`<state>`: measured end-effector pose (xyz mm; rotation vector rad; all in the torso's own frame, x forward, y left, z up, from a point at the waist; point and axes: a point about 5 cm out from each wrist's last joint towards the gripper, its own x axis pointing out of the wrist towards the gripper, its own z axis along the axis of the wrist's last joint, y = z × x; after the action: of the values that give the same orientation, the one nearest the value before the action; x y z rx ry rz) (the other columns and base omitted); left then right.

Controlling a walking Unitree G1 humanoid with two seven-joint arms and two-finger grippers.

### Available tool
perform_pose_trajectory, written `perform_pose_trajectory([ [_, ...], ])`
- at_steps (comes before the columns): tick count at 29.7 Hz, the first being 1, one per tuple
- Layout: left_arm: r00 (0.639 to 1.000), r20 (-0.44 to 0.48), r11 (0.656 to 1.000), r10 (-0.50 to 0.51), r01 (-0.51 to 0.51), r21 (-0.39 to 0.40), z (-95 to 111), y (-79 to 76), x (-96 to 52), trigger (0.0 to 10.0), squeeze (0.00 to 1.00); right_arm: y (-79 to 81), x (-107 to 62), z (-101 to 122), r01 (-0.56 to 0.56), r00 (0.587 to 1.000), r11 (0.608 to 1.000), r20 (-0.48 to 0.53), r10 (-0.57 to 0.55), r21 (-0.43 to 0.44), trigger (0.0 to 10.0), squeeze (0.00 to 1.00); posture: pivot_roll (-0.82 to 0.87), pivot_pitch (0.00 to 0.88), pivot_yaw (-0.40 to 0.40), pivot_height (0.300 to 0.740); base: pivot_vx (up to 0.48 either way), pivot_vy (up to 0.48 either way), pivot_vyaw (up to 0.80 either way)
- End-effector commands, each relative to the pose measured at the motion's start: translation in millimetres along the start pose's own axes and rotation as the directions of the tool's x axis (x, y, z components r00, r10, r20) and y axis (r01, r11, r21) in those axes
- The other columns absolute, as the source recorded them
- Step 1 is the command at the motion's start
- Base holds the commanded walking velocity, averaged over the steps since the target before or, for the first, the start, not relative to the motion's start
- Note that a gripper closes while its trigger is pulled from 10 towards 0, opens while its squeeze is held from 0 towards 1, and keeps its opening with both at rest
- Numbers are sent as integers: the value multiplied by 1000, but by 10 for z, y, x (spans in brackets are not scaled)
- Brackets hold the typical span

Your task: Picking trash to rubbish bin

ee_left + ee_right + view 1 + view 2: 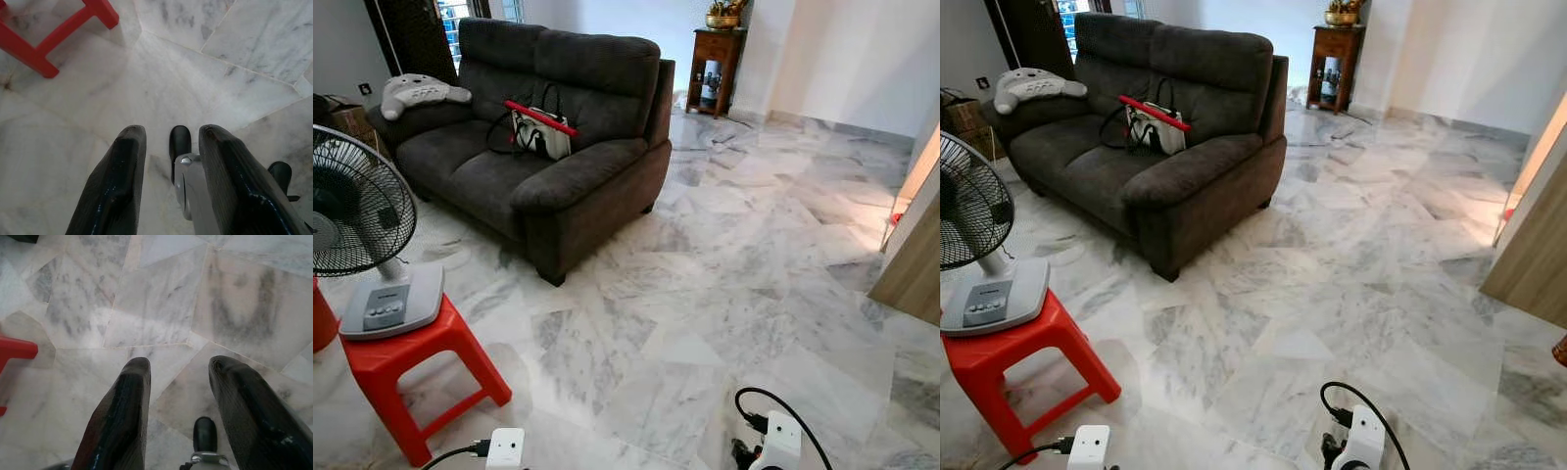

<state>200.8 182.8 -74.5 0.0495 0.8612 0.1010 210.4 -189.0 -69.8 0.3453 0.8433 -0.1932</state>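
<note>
Both arms hang low at my sides over the white marble floor (724, 255). My left gripper (168, 134) points down at the floor tiles, its two black fingers (122, 181) apart with nothing between them. My right gripper (180, 363) also points down at the marble, fingers (122, 416) spread and holding nothing. The white wrist units show at the bottom of the head view, left (505, 448) and right (781, 439), each with a black cable.
A dark grey sofa (558, 166) stands ahead on the left, with a white bag (540, 132) and a plush toy (419, 93) on it. A fan (357, 225) sits on a red stool (406, 367) near my left arm. A wooden cabinet (717, 69) stands at the back, a wooden panel (915, 264) at the right.
</note>
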Motion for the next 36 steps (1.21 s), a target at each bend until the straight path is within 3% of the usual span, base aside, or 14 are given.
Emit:
perform_pose_trajectory([
  [1,1000,-26,1000,7,-7,-2,-48,11,-7,10000,0,-28,-5,-7,6,1000,1000,-6,-6,5,10000,0,-46,0,-10,740,0,277,563],
  [15,999,-38,1000,0,1,13,-84,6,-14,10000,0,-37,-8,-20,3,1000,1000,-13,-3,1,10000,0,-46,0,-8,740,0,156,556],
  [36,999,-44,1000,-3,4,25,-95,22,-17,10000,0,-34,-18,-81,-7,1000,1000,-26,7,16,10000,0,-46,0,5,740,0,0,547],
])
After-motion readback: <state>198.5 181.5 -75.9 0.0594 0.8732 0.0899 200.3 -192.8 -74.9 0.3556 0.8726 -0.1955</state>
